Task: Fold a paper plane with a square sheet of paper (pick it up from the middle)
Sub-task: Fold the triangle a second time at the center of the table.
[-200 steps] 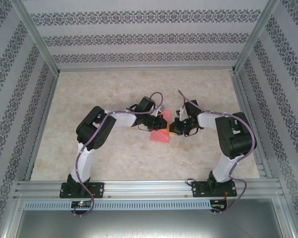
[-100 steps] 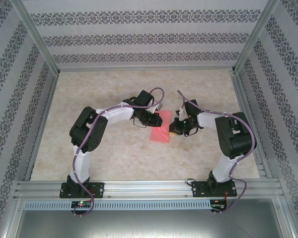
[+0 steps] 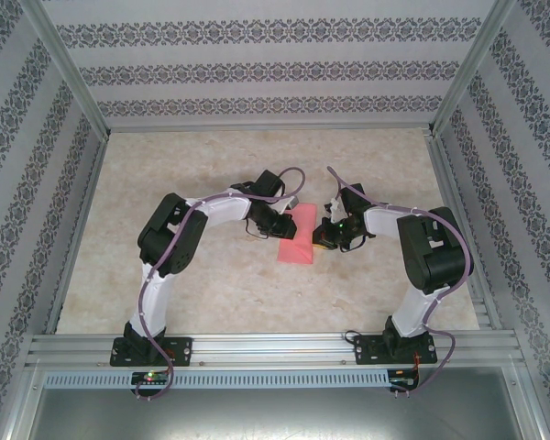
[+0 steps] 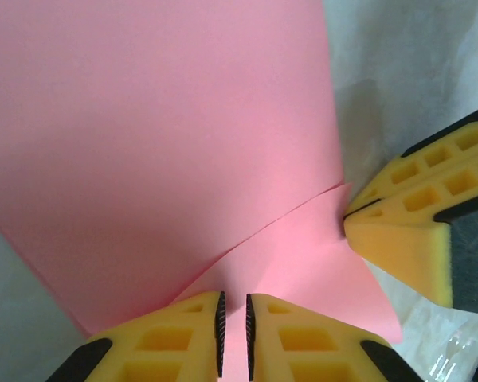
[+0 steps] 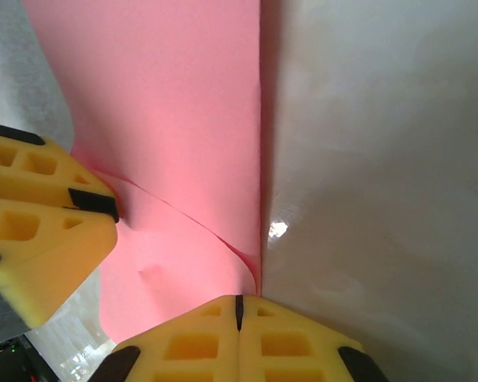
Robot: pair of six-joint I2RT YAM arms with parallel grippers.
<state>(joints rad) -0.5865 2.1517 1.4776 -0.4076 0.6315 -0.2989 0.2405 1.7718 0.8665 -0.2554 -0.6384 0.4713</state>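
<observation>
The square sheet of paper (image 3: pixel 296 236) lies flat on the bench (image 3: pixel 211 284), midway between my two arms, and from above it no longer reads as a square: it looks narrower, a slanted pink strip. Close up, one flap (image 4: pixel 295 270) is turned over onto the rest of the sheet, its edge running as a diagonal line across the pink. That is all the folding I can see. There is no pointed nose, no lengthwise ridge and no wings, so I judge the plane to be at an early fold, with most of the creasing left to do. My left hand (image 4: pixel 236 334) sits low over the near edge of that flap. Its fingers stand a narrow slit apart with pink showing through the slit, and I cannot tell whether any paper runs between the pads. My right hand (image 5: pixel 239 314) is closed tight, the fingers meeting with no gap. Its tip rests against the sheet's edge where the flap's line comes out, more like pressing than holding. The two hands are close together, facing each other across the paper.
</observation>
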